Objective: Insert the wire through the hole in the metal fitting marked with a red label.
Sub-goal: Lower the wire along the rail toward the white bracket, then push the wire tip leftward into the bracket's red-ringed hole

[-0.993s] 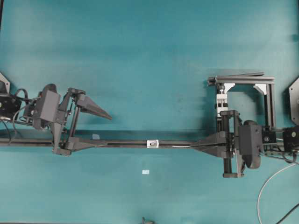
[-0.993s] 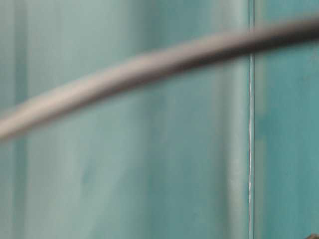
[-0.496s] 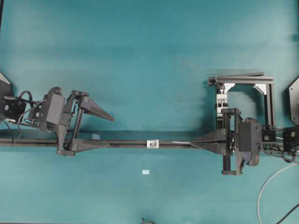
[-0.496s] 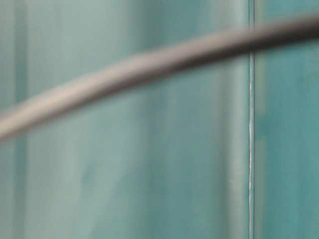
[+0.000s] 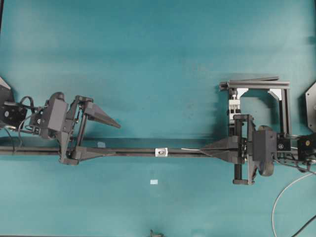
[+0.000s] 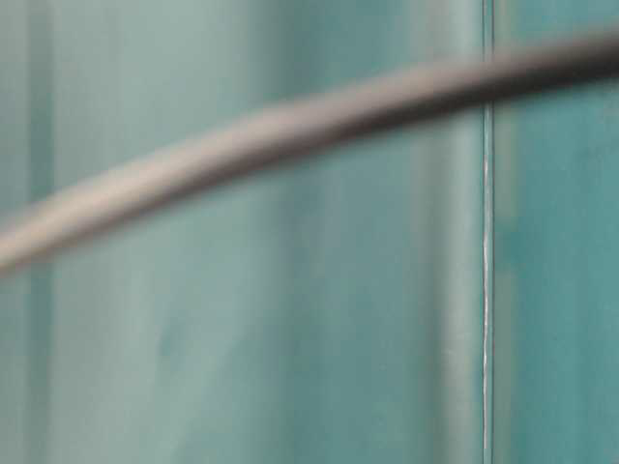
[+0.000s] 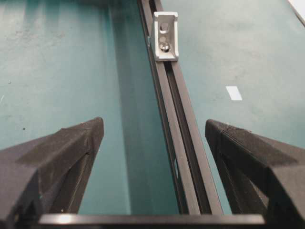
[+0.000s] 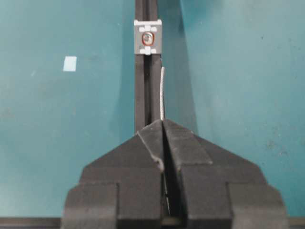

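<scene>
Carefully, the right gripper (image 8: 163,125), pinched on the wire (image 8: 162,93), needed its tip nudged sideways toward the hole (image 8: 148,37); the left gripper (image 7: 152,138) stood spread.

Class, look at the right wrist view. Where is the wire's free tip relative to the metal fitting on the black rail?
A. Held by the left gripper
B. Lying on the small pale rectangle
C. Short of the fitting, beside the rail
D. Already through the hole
C: the wire protrudes from the shut right gripper, ending below the metal fitting, just right of the black rail.
</scene>
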